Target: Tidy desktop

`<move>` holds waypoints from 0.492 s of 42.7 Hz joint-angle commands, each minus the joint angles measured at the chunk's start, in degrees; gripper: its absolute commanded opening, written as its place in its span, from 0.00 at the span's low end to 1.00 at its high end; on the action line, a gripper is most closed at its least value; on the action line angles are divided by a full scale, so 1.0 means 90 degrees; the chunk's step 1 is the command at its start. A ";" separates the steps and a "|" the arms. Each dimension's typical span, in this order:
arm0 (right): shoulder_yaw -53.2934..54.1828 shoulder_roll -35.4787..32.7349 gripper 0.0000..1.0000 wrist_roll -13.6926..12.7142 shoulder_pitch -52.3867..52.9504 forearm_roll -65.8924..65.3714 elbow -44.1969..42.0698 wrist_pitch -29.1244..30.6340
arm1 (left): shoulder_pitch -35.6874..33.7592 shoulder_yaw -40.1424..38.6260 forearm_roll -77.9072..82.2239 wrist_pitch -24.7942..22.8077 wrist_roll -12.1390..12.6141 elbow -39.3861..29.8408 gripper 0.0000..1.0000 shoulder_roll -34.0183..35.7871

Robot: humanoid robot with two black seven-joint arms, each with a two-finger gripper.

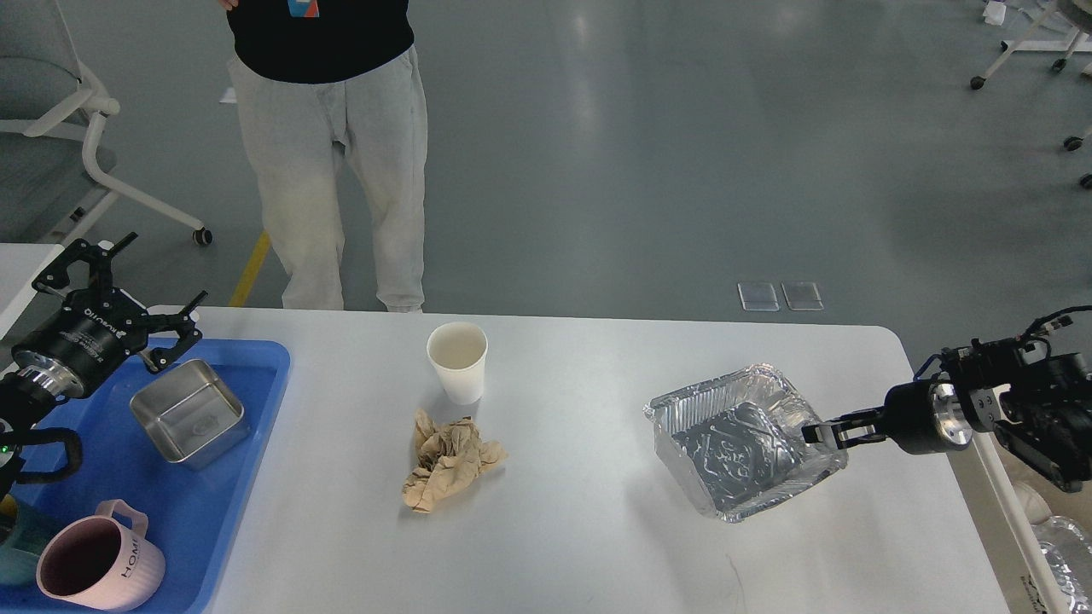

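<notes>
On the white-grey desktop (580, 537) stand a white paper cup (458, 362) and, just in front of it, a crumpled brown paper wad (449, 461). A silver foil tray (739, 442) hangs tilted above the desktop's right part, its right rim pinched by my right gripper (821, 432), which is shut on it. My left gripper (119, 286) stands open at the far left, above the back edge of the blue tray (222, 495), holding nothing.
The blue tray holds a square steel container (189, 412), a pink mug (98, 564) and a teal item at the edge. A person (328, 145) stands behind the desktop. A bin with foil (1062, 554) sits off the right edge. An office chair (60, 128) is back left.
</notes>
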 commanded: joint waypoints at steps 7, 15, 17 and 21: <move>0.0049 -0.0909 0.00 -0.0292 0.0423 0.0341 0.1698 0.0206 | 0.0000 -0.0010 0.0000 0.0000 0.0000 0.0001 0.98 0.0014; 0.0039 -0.1174 0.00 -0.0673 0.0688 0.1005 0.2197 0.0469 | 0.0000 0.0000 0.0000 0.0010 0.0000 0.0001 0.98 0.0014; 0.0039 -0.1183 0.00 -0.0742 0.0707 0.1113 0.2207 0.0528 | 0.0000 0.0000 0.0000 0.0010 0.0000 0.0001 0.98 0.0004; 0.0039 -0.1222 0.00 -0.0898 0.0727 0.1415 0.2236 0.0626 | 0.0000 0.0000 0.0000 0.0010 0.0000 0.0001 0.98 0.0014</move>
